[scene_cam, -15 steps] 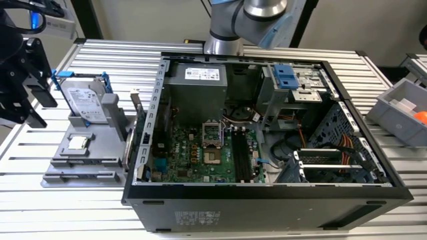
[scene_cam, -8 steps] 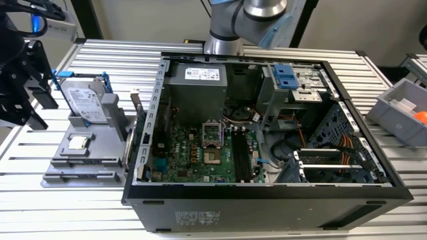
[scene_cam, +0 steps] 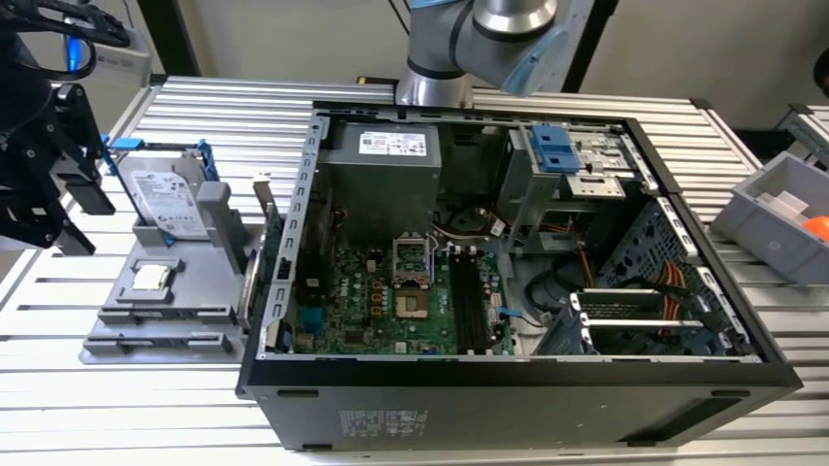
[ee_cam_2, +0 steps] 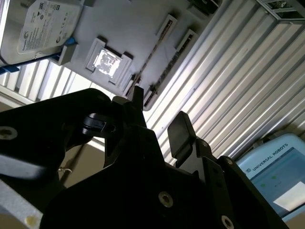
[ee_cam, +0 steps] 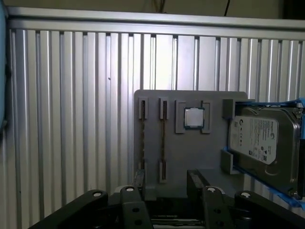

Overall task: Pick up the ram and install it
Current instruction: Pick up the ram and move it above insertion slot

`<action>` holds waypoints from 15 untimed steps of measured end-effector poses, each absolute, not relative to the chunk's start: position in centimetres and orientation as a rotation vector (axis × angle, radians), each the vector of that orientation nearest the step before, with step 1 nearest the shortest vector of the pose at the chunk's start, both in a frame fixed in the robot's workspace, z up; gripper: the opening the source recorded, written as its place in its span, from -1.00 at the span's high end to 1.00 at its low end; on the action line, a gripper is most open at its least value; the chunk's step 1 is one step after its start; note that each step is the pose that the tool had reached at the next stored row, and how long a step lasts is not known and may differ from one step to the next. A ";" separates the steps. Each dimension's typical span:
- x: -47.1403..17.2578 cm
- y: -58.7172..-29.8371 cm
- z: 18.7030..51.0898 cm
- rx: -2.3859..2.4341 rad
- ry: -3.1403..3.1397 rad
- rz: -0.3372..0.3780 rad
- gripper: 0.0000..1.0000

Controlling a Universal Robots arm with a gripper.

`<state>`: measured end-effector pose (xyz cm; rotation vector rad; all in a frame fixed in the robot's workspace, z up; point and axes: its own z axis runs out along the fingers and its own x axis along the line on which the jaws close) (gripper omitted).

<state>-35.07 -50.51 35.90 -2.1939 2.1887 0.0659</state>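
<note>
**A:** The end effector (ee_cam: 167, 181) is nearest the lens in both wrist views. Its fingers are parted with a clear gap between them and nothing held. It hangs apart from the grey holder (ee_cam: 190, 152), with no contact.

**B:** Where is the ram?

**A:** It is on the holder. The ram (ee_cam: 163, 143) reads as a thin dark strip on edge in the slot next to the CPU (ee_cam: 193, 117). A second slot (ee_cam: 143, 143) lies on the side of the ram away from the CPU, and I cannot tell whether it is filled.

**B:** What lies further out?

**A:** The hard drive (ee_cam: 259, 143) stands at the holder's far end, past the CPU. The ribbed tabletop (ee_cam: 71, 119) lies under the holder. In the exterior view, the open computer case (scene_cam: 518, 398) sits just beside the holder, with the black motherboard slots (scene_cam: 469, 301) inside.

**B:** What could go wrong?

**A:** These are judgements only.
1. The two slots run parallel and close together, so a small sideways error could put the fingers over the wrong one or drive a finger into the holder's ridge.
2. The stick is thin, so an off-centre pinch could let it tilt or bind in its slot and drag the holder along.
3. Pressing on the chips rather than the board could damage them.
4. A tilted grip would likely carry over to the motherboard slots, where a skewed stick may jam instead of seating.
</note>
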 end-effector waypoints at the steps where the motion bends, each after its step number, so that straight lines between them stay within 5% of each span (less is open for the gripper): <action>1: -35.1 -50.5 35.9 -2.194 2.189 0.066 -1.00; 15: -35.1 -50.5 35.7 -2.195 2.189 0.066 -1.00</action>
